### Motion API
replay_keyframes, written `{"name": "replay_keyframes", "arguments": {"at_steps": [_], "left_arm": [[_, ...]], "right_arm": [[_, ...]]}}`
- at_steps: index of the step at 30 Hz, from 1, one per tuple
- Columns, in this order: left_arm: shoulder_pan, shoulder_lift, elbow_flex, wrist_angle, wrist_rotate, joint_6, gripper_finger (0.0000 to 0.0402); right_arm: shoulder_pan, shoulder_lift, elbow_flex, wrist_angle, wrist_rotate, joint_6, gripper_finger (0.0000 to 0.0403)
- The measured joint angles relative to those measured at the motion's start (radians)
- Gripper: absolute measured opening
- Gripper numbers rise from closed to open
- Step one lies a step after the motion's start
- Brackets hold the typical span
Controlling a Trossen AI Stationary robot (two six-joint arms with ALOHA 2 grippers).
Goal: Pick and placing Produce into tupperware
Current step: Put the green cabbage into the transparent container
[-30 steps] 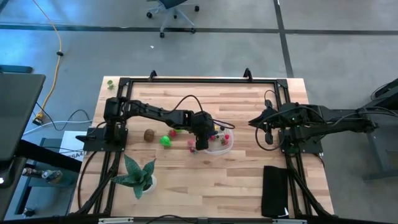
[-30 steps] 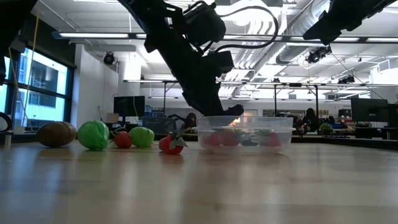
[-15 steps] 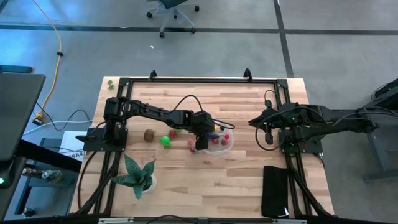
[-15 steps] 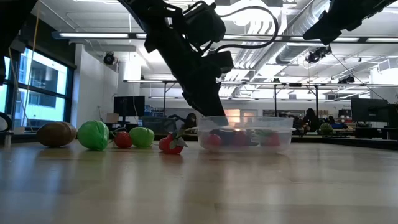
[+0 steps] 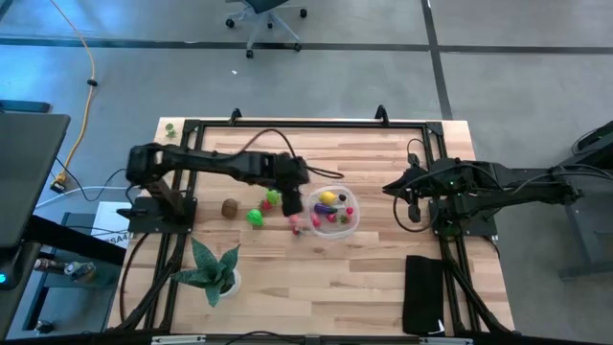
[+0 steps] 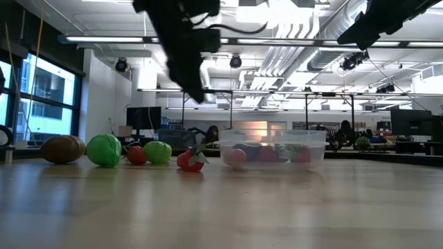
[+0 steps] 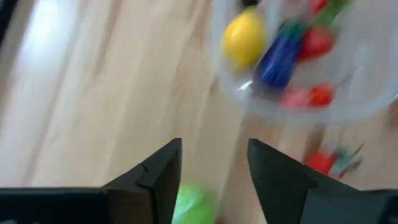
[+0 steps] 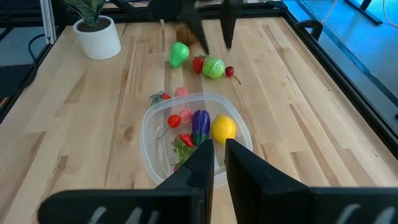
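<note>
Inside tupperware: one yellow piece, one purple.

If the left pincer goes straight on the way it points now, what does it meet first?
Probably the bare table. The open left pincer points down at wood beside the tupperware; a green piece lies just under its fingers. Depth is unclear.
</note>
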Motion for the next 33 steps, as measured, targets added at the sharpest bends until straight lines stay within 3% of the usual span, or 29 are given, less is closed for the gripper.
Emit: {"name": "replay_keyframes", "arguments": {"at_steps": [5, 10, 20, 25, 33], "left_arm": [[0.019, -0.077, 0.0, -0.156, -0.05, 0.063, 0.0141], [0.045, -0.076, -0.013, -0.263, -0.084, 0.11, 0.0134], [0.187, -0.076, -0.222, -0.035, 0.199, 0.126, 0.0135], [0.219, -0.076, -0.275, 0.019, 0.244, 0.122, 0.0164], [0.218, -0.076, -0.302, 0.045, 0.235, 0.142, 0.0253]], "right_arm": [[0.0, 0.0, 0.0, 0.0, 0.0, 0.0, 0.003], [0.0, 0.0, 0.0, 0.0, 0.0, 0.0, 0.003], [0.0, 0.0, 0.0, 0.0, 0.0, 0.0, 0.003], [0.0, 0.0, 0.0, 0.0, 0.0, 0.0, 0.003], [0.0, 0.0, 0.0, 0.0, 0.0, 0.0, 0.003]]}}
